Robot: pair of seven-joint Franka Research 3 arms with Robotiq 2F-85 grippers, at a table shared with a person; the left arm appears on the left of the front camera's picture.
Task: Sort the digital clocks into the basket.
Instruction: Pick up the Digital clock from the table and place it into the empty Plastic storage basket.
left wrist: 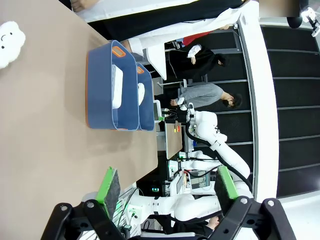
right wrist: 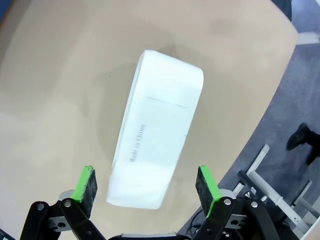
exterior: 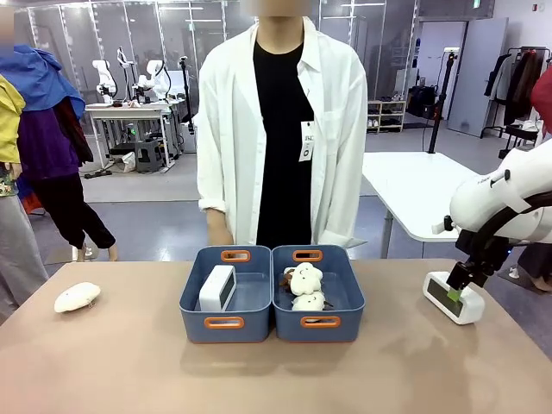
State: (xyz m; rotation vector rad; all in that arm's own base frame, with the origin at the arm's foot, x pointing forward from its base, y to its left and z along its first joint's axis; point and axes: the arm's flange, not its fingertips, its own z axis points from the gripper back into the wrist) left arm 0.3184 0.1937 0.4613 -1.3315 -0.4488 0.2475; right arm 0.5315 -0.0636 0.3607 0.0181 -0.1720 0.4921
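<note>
Straddling the second clock (right wrist: pixel 155 130) with its fingers spread wide, your right hand (right wrist: pixel 146 182) grips nothing yet; that clock lies on the bench (right wrist: pixel 60 75) near its right edge. Your left hand (left wrist: pixel 167 187) hangs open and empty. The first clock (exterior: pixel 217 287) already stands in the left basket (exterior: pixel 194 302), so you look about halfway done.
</note>
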